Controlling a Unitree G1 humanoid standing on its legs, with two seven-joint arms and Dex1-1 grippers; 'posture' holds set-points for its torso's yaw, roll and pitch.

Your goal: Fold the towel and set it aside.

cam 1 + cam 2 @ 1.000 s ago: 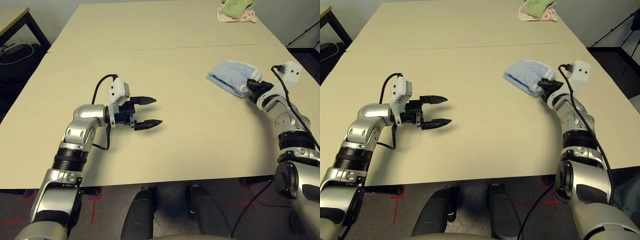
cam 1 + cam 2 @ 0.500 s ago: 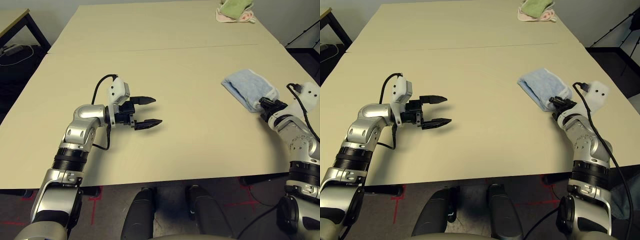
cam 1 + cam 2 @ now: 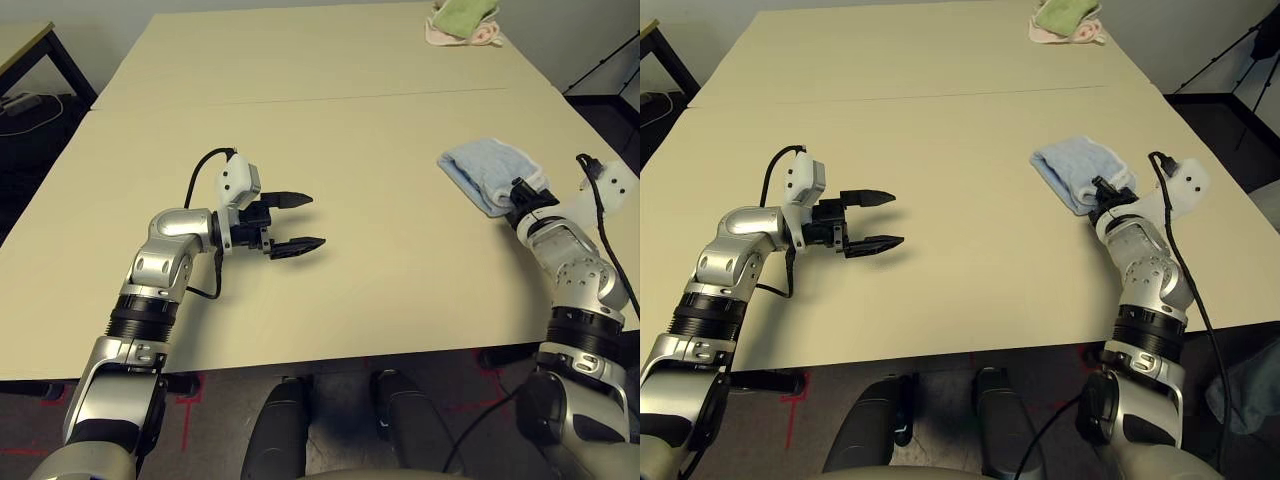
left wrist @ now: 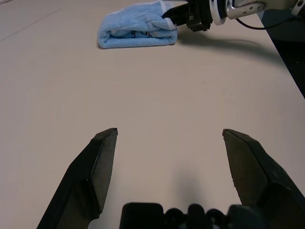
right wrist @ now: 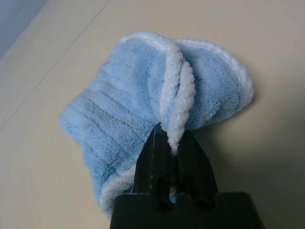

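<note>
Towel (image 3: 486,172) lies folded on the right side of the table (image 3: 340,120), light blue w/ white edging. Right gripper (image 5: 172,143) is at its near-right end, fingers pressed together on the white hem, which comes out between the tips and curls up over the cloth. From the head views the gripper's black tip sits at the towel's corner, forearm angling back toward the table's near-right edge.

Left gripper (image 3: 300,222) is well apart from the towel, over bare tabletop left of centre, fingers spread wide, nothing between them, pointing roughly toward the towel side.

Wrist views add detail: right wrist shows the pinch itself, the doubled white edge twisted like a cord and ribbed bands in the terry. Left wrist shows the towel side-on as a flat roll w/ stacked layers at the open end, and the right gripper touching that end. Head views show a green and pink cloth pile (image 3: 464,20) at the far right corner, well apart from the towel.
</note>
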